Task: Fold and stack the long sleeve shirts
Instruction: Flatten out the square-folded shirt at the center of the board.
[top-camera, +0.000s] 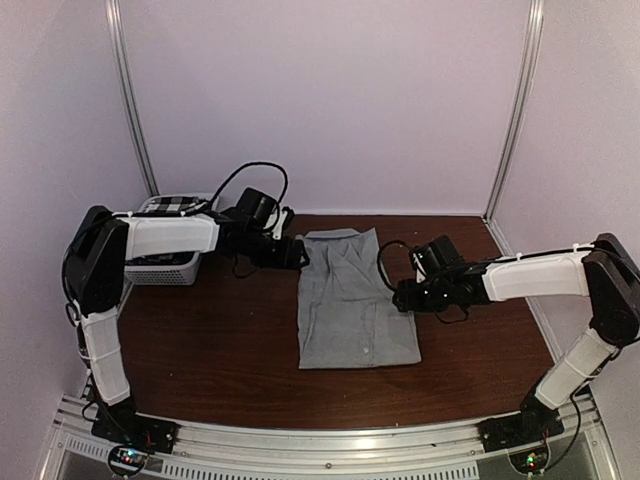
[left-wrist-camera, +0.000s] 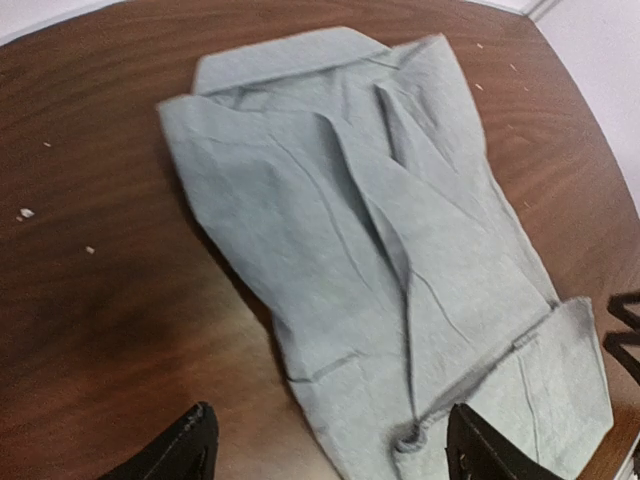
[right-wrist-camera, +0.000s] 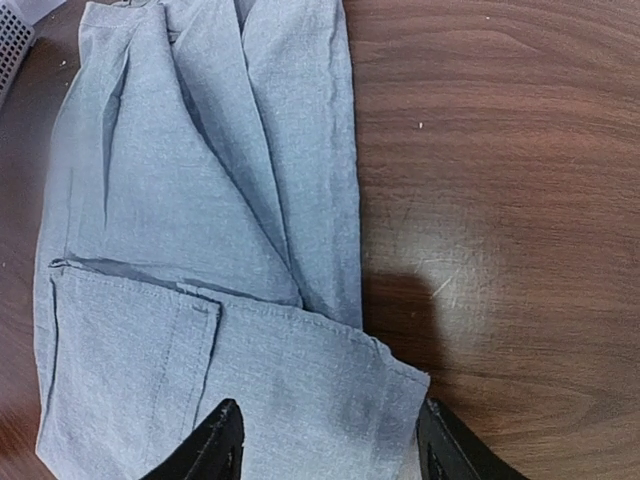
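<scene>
The light grey shirt (top-camera: 352, 305) lies partly folded on the brown table, collar toward the back; it also shows in the left wrist view (left-wrist-camera: 400, 250) and the right wrist view (right-wrist-camera: 200, 230). My left gripper (top-camera: 297, 253) is open at the shirt's back left corner, jaws spread above its edge (left-wrist-camera: 330, 450). My right gripper (top-camera: 402, 297) is open at the shirt's right edge, jaws straddling a corner of the folded-up hem. The black-and-white checked shirt (top-camera: 172, 204) lies in the basket at the back left, mostly hidden by my left arm.
A white slatted basket (top-camera: 163, 266) stands at the back left of the table (top-camera: 220, 350). Cables loop behind both wrists. Metal posts and pale walls close in the back and sides.
</scene>
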